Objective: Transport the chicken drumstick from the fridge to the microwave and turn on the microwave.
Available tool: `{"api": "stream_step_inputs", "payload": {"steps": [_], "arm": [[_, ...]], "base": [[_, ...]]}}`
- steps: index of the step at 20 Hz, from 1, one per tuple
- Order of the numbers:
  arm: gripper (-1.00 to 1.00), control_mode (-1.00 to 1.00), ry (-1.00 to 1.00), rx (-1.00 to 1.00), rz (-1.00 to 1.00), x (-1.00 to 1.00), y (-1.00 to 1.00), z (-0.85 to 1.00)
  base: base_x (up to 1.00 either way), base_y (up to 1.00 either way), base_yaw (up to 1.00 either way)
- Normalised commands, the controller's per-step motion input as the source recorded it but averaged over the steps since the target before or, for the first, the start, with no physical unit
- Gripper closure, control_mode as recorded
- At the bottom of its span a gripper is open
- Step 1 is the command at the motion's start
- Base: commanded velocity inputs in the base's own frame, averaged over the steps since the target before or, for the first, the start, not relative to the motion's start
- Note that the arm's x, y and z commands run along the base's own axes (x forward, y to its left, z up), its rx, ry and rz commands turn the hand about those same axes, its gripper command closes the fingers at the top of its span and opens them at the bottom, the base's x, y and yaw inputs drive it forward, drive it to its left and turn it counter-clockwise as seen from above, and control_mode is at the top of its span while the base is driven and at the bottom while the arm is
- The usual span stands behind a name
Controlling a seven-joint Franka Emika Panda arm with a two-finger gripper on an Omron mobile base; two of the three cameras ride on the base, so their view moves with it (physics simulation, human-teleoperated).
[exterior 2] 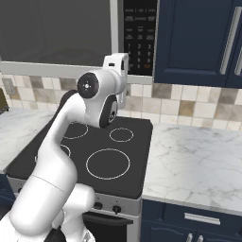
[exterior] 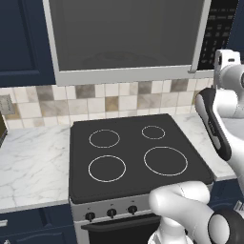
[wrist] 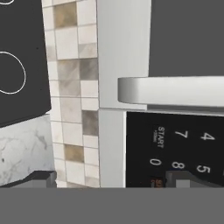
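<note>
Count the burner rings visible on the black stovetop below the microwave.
4. On the stovetop: back left ring, back right ring, front left ring, front right ring. All four show whole in the left base view; the arm covers some in the right base view.
</note>
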Motion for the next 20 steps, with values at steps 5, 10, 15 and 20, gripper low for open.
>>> {"api": "stream_step_inputs", "payload": {"steps": [5,10,15,20], "arm": [[-1.00,-1.00,0.00,0.00,0.00,0.14,0.00,0.00],[-1.00,-1.00,0.00,0.00,0.00,0.16,-0.04,0.00],[-1.00,-1.00,0.00,0.00,0.00,0.21,-0.01,0.00],[-1.00,-1.00,0.00,0.00,0.00,0.19,0.00,-0.02]], "base": [[0.00,0.00,0.00],[0.00,0.00,0.00],[0.00,0.00,0.00],[0.00,0.00,0.00]]}}
